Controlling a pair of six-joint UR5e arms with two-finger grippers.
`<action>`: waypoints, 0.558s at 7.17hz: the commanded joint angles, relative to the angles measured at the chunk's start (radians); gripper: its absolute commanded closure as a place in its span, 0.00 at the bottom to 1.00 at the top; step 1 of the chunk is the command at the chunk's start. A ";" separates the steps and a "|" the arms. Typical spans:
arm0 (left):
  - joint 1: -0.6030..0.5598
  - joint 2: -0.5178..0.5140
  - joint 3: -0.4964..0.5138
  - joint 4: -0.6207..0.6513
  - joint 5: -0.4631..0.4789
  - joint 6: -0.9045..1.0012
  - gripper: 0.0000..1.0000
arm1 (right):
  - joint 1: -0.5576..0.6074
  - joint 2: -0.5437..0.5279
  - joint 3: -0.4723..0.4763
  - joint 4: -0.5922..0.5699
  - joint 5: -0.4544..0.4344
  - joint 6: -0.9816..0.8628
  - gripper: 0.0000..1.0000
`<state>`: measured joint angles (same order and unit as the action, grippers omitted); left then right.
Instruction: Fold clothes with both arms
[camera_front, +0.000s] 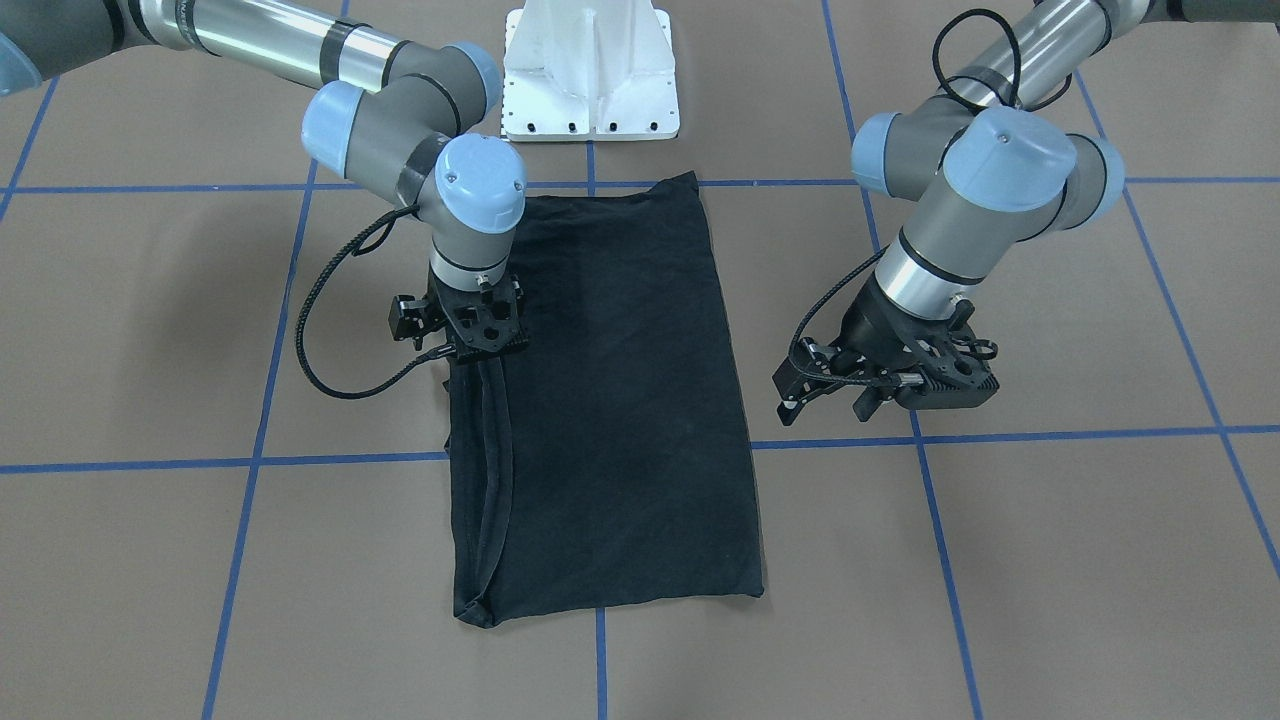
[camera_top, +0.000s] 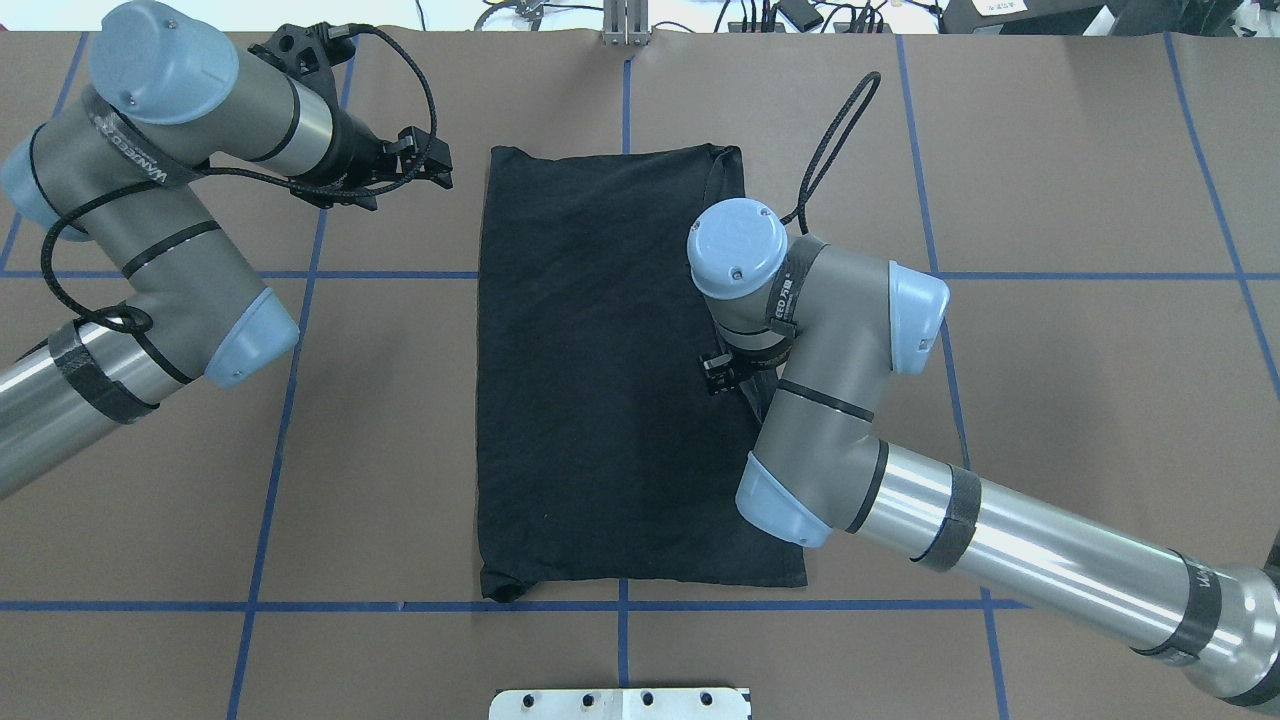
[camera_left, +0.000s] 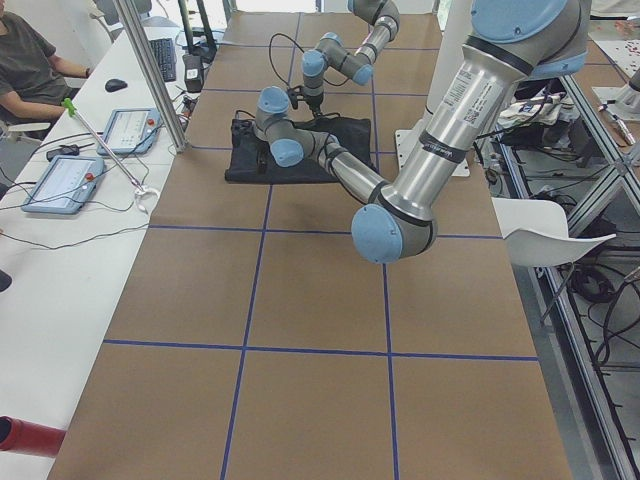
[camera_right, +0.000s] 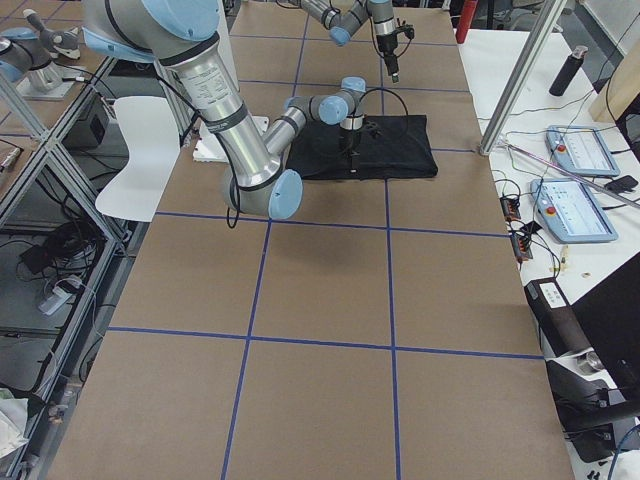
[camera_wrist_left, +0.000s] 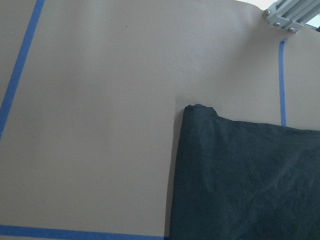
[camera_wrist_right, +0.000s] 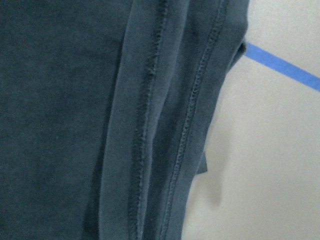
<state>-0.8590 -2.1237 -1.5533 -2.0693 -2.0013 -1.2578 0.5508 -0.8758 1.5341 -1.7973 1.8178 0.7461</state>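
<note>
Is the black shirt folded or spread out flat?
Folded. The T-shirt lies as a narrow rectangle, no sleeves sticking out, and stitched edges stack in layers along one long side.

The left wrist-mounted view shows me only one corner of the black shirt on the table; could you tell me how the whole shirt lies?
Observer: The T-shirt lies flat, folded into one long rectangle, with no print showing.
Operator: Thank you. Where is the right arm?
Observer: The right gripper points down at the shirt's long edge on the robot's right; its fingers are open, not gripping the cloth.
Operator: And my left gripper?
Observer: The left gripper hangs over bare table beside the opposite edge, fingers apart, holding nothing.
</note>
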 joint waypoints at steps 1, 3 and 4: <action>0.000 -0.002 -0.001 0.000 -0.001 0.000 0.00 | 0.024 -0.034 0.006 0.001 0.006 -0.025 0.00; 0.000 -0.002 -0.001 0.000 -0.001 0.000 0.00 | 0.066 -0.107 0.047 0.007 0.011 -0.066 0.00; 0.000 0.001 -0.001 0.000 -0.001 0.000 0.00 | 0.075 -0.132 0.078 0.007 0.030 -0.076 0.00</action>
<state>-0.8590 -2.1256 -1.5544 -2.0694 -2.0018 -1.2579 0.6093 -0.9735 1.5772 -1.7909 1.8323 0.6885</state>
